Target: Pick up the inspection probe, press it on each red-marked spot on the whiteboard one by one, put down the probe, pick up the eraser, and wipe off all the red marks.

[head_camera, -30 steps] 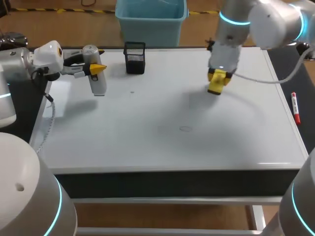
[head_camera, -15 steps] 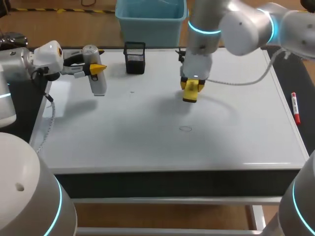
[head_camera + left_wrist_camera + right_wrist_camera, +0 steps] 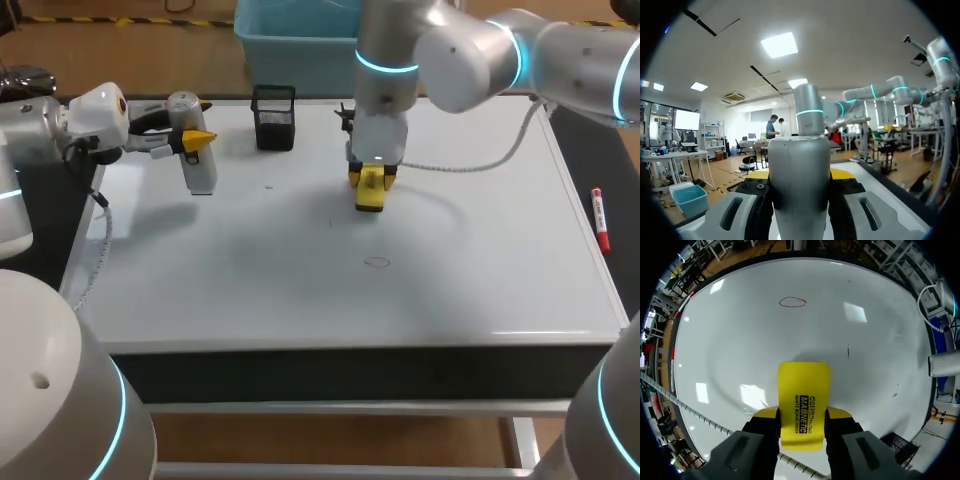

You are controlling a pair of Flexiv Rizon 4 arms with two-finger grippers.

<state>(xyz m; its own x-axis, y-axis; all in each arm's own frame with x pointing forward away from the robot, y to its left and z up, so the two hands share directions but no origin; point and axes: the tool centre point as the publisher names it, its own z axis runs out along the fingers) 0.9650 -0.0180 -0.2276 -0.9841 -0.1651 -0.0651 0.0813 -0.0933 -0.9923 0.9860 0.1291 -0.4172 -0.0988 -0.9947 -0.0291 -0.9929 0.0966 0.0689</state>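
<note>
At the left side of the whiteboard (image 3: 300, 290), the left gripper (image 3: 188, 138) was clamped on the silver probe (image 3: 200, 160), holding it above the board. A black mesh basket (image 3: 273, 118) stood near it toward the middle. The right gripper (image 3: 372, 178), reaching in past the middle, had its fingers closed on the yellow eraser (image 3: 370, 192) low over the board, with a thin red circle (image 3: 376, 262) nearby toward the front edge. A red marker (image 3: 599, 218) lay beside the board's right edge.
</note>
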